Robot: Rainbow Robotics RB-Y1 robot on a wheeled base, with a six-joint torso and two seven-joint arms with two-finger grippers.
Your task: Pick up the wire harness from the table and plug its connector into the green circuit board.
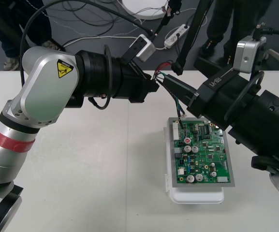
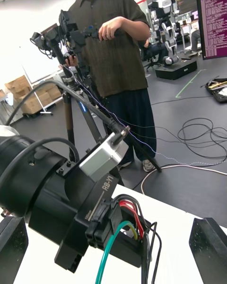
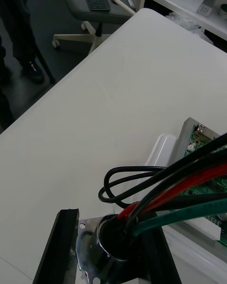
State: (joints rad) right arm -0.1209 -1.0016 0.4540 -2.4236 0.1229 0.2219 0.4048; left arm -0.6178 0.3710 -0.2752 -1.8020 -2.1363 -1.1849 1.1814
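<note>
Beneath both arms spreads the plain light table (image 1: 95,174). The silver left arm (image 1: 42,92), with its red ring and black forearm, reaches in from the left, and the black-cased right arm (image 1: 255,121) comes in from the right; the two meet above the table's far part. On the right half of the table lies the green circuit board (image 1: 204,152), flat on its white base (image 1: 197,195), whose near edge juts out past the board. The left gripper (image 3: 106,260) hangs just beyond the board's far left corner and is clamped on the small wire harness (image 3: 179,189): the left fingers (image 3: 59,246) press from either side on the round metal socket (image 3: 101,244), its flange showing between them. The right gripper (image 1: 170,84) stands tip to tip with the left one; the right fingers (image 2: 208,246) are spread wide and hold nothing, with the left gripper just ahead of the gap. So the harness is held up off the table at its socket end. From the socket run a thin red wire (image 3: 203,175), a green wire (image 3: 189,213) and a black wire (image 3: 123,184) that curls in a loop above the table beside the white base. In the front view the wires drop toward the board's far left corner, by a white connector (image 1: 177,129); whether the plug sits in it cannot be told.
</note>
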